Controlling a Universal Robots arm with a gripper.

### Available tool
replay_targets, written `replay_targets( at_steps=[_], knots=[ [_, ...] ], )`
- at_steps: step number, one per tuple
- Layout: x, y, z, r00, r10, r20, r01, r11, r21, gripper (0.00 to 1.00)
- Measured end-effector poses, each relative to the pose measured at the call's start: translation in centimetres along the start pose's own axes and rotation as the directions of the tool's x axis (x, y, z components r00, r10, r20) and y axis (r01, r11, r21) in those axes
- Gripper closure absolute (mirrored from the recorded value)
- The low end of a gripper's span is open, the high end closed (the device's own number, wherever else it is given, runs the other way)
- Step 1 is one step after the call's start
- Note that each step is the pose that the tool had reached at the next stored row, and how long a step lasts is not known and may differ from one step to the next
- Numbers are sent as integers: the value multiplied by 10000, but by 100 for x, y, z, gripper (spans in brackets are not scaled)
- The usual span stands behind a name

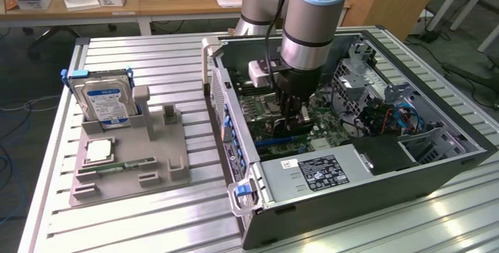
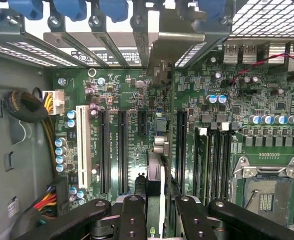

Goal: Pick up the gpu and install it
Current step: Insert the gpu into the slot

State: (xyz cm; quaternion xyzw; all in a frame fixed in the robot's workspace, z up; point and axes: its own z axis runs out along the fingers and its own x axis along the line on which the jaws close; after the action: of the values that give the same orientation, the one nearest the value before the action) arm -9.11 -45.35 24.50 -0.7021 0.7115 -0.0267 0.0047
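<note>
While the gpu (image 2: pixel 154 172) is gripped by the jaws of the gripper (image 1: pixel 293 120) inside the open case (image 1: pixel 351 206), the slatted metal surface (image 1: pixel 156 224) is seen before a cluttered wooden desk (image 1: pixel 93 9).

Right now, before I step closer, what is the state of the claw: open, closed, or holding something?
Claw: closed on the gpu, held edge-on above the motherboard inside the computer case.

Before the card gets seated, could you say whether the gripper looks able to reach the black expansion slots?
Probably yes: the gripper, holding the gpu, hangs inside the open case over the expansion slots, with nothing visible between.
</note>
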Motion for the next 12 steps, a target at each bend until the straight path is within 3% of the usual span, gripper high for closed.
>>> replay_targets(
  at_steps=[12],
  knots=[
    [0, 8, 15, 10000, 10, -1, -10, 10000, 0, 73]
  ],
)
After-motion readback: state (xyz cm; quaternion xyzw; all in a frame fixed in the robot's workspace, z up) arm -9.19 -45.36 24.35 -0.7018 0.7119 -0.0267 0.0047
